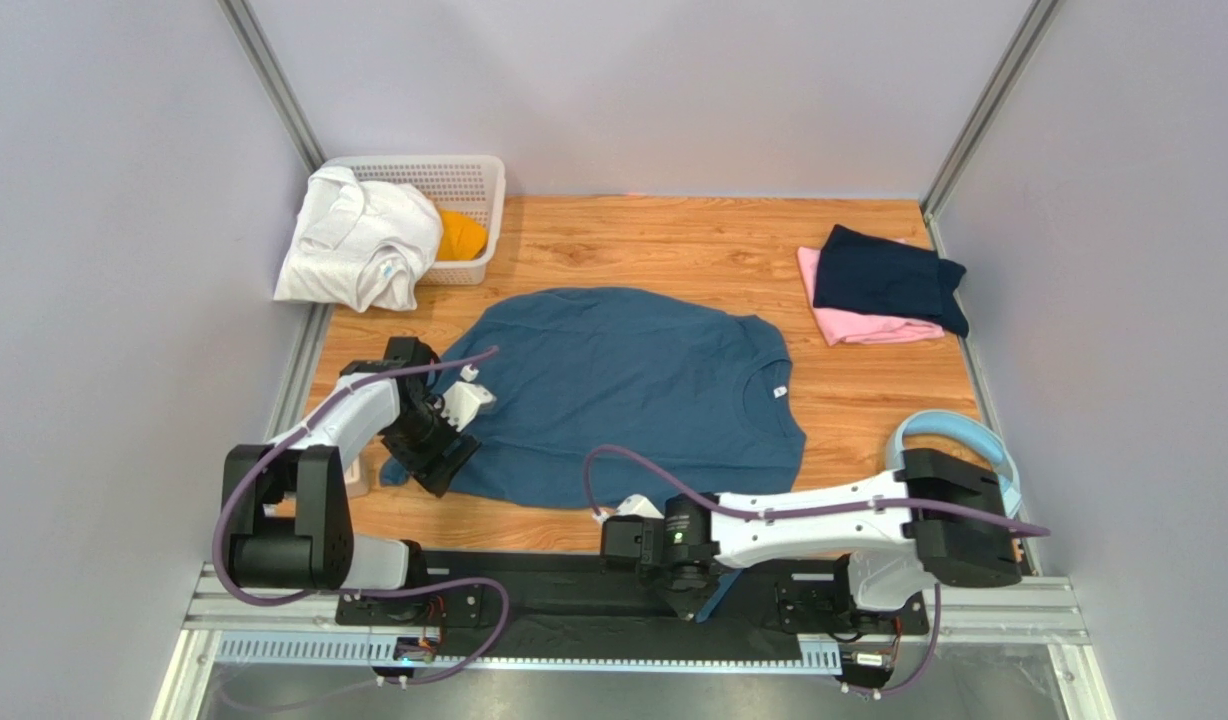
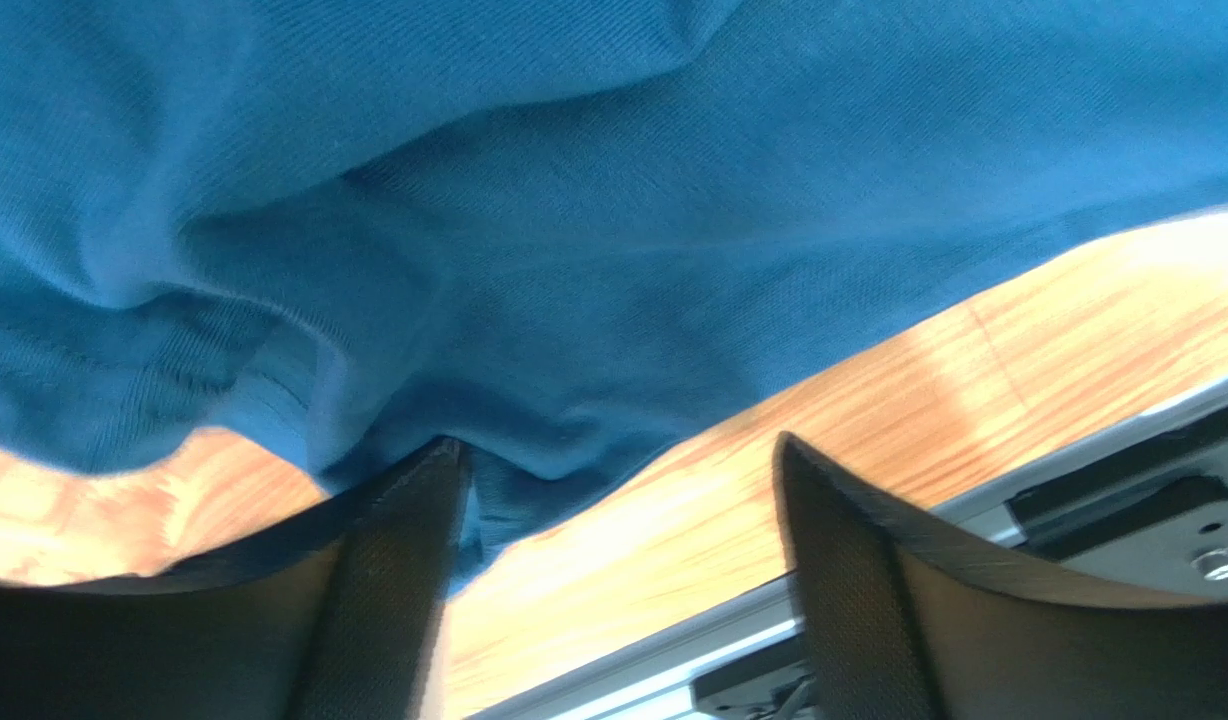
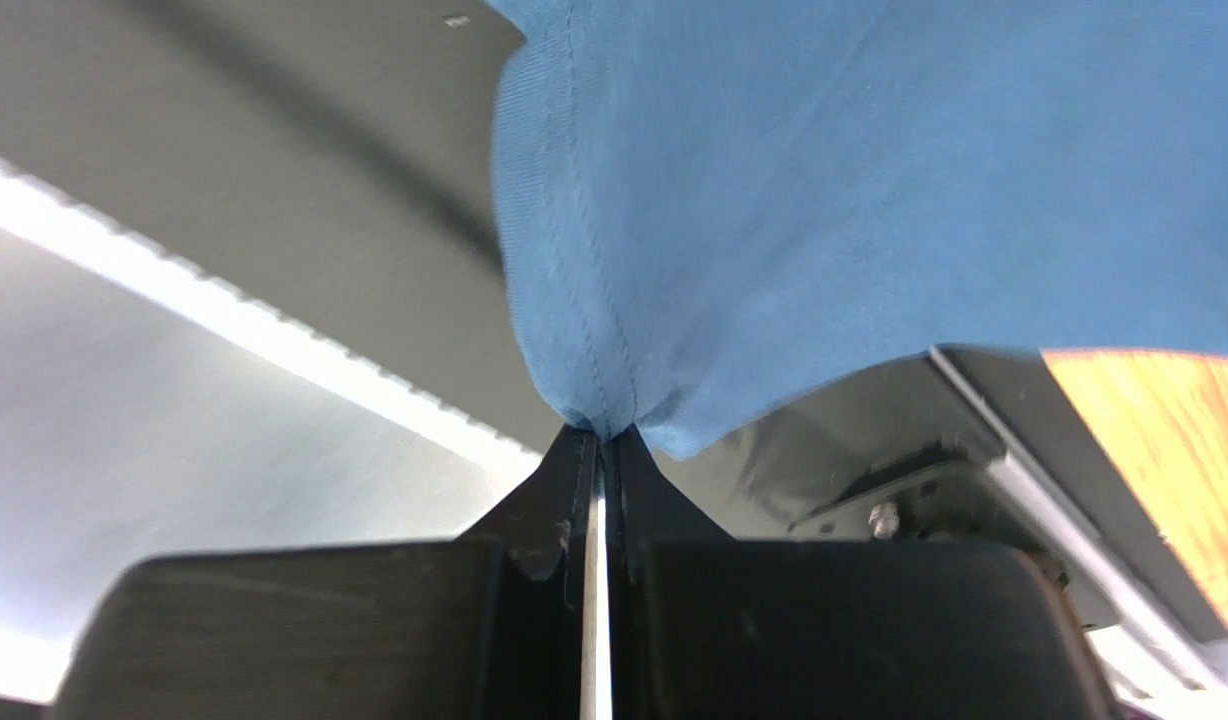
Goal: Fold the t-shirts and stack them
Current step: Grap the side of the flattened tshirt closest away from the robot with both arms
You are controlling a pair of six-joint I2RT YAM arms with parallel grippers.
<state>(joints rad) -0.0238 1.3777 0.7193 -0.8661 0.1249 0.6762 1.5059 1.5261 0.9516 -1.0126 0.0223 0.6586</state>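
Note:
A large teal-blue t-shirt point(image 1: 635, 390) lies spread on the wooden table, collar to the right. My left gripper point(image 1: 432, 446) is at its near left corner. In the left wrist view the left gripper point(image 2: 613, 458) is open, one finger point(image 2: 402, 540) touches the shirt's edge point(image 2: 575, 225), and bare wood shows between the fingers. My right gripper point(image 1: 701, 597) is over the table's front edge. In the right wrist view the right gripper point(image 3: 598, 438) is shut on a stitched edge of the blue shirt point(image 3: 876, 195). A folded navy shirt point(image 1: 888, 275) lies on a folded pink one point(image 1: 861, 326) at the back right.
A white lattice basket point(image 1: 463, 177) at the back left holds an orange garment point(image 1: 460, 236), and a white garment point(image 1: 357, 237) hangs over its side. Light-blue headphones point(image 1: 954, 438) lie at the right, beside the right arm. A black strip and a metal rail point(image 1: 635, 645) run along the near edge.

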